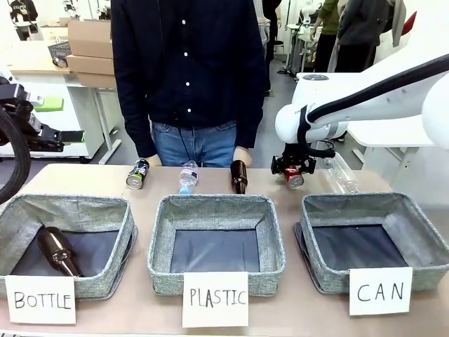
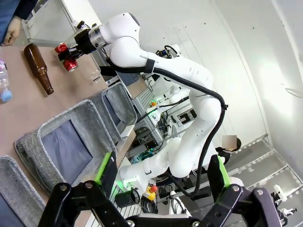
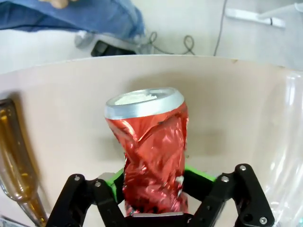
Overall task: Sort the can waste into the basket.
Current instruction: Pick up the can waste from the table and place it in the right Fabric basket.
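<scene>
Red crumpled metal can (image 3: 151, 151): my right pincer (image 3: 154, 184) is clamping it low on the body, green pads pressing in from both sides. Its silver rim end is pointing away from my wrist, and its long axis is running across the fingers.
Where it is hanging: at the far side of the beige desk (image 1: 91, 179), near the person's edge. I cannot tell whether it is touching the desk.
Grey woven-fabric basket with the white "CAN" card (image 1: 372, 203): it is sitting on my side of the held can, just beside it and a little toward my right, its dark inside lying open.
Coming move, as I am judging it: drawing the can back toward myself and over the basket's far rim before letting go.
Left pincer (image 2: 162, 168): it is hanging with its fingers apart, gripping nothing, well away from the work.
Black metal can with coloured marks (image 1: 137, 174): it is lying on the desk toward my left, well apart from the basket. My left arm is looking the nearer one.
</scene>
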Robot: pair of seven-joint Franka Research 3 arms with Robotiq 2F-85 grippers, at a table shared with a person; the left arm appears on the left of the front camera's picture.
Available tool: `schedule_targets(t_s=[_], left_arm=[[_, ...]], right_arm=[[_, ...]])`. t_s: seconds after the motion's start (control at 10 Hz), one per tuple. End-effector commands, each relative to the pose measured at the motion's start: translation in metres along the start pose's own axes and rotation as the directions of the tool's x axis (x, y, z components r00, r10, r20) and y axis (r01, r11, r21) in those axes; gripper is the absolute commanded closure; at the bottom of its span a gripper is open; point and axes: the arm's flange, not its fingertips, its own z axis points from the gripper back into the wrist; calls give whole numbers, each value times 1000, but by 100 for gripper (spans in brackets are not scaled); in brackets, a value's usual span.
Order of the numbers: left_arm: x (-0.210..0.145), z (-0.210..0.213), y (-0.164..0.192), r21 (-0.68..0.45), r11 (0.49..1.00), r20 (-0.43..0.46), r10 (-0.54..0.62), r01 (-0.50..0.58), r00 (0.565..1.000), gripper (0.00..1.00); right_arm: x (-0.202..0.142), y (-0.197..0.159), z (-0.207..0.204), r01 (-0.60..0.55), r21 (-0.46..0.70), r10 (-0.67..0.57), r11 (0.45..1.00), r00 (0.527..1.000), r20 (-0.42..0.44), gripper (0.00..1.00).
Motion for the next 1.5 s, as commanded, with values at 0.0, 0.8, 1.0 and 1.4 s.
schedule_targets(t_s=[0.0, 0.8, 1.0, 1.4], left_arm=[[0, -3, -1, -20, 1000, 10, -24, 24, 1000, 0], [0, -3, -1, -20, 1000, 10, -24, 24, 1000, 0], [0, -3, -1, -20, 1000, 10, -24, 24, 1000, 0], [0, -3, -1, -20, 1000, 10, -24, 24, 1000, 0]], right_arm=[[5, 2, 2, 19, -48, -18, 999, 1000, 11, 100], [-81, -53, 121, -161, 159, 162, 974, 987, 11, 100], [-155, -97, 158, -290, 245, 284, 925, 957, 60, 100], [-242, -150, 158, -382, 368, 339, 848, 924, 178, 100]])
